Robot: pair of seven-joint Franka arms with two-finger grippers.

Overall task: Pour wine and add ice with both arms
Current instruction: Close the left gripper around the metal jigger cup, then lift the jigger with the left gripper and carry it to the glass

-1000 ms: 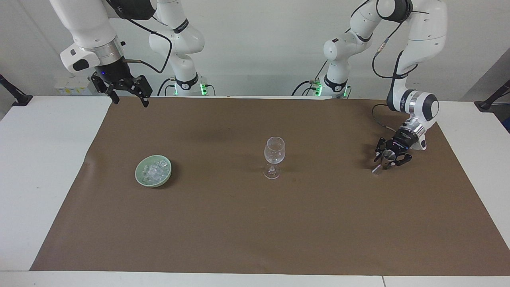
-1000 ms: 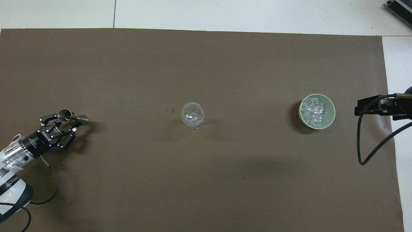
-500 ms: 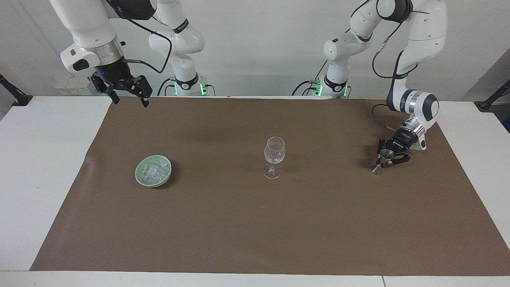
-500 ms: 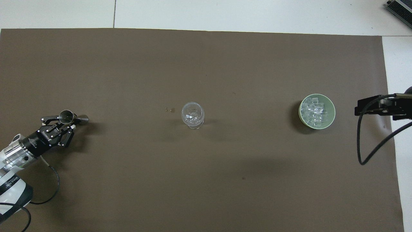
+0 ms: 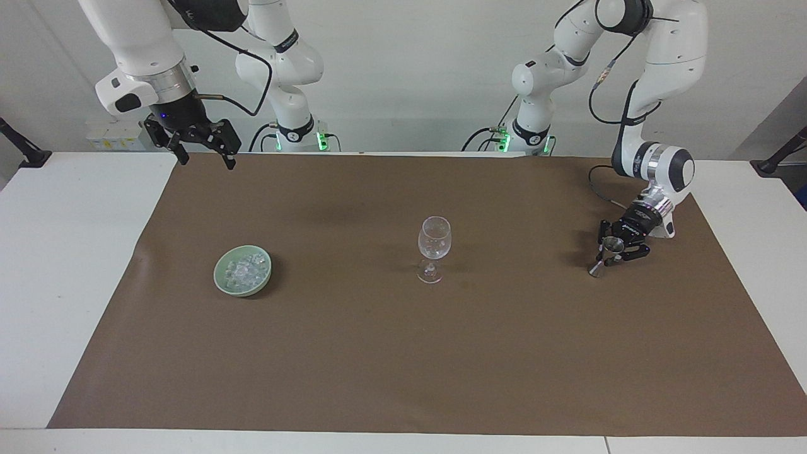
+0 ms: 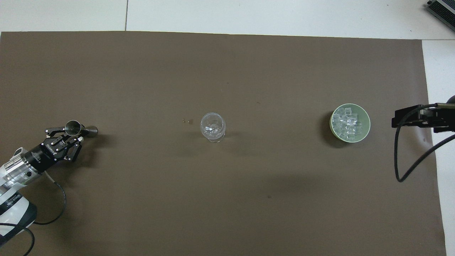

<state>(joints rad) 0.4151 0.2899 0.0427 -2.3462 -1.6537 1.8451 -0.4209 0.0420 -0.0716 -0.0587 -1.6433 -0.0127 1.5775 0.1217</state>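
The left claw [image 5: 613, 247] has just snapped shut on the little metal jigger [image 5: 604, 255] at its end of the table, so the pour can start. The wine glass [image 5: 434, 247] waits mid-table. The ice [image 5: 243, 271] sits in its green bowl [image 5: 222, 282], with the right claw [image 5: 200, 144] spread wide and empty, waiting up high.

Right gripper [image 6: 408, 118] mostly cut off at overhead view's edge, left arm [image 6: 16, 177] cropped at corner.

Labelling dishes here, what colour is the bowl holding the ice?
Pale green bowl, clearest in the overhead view.
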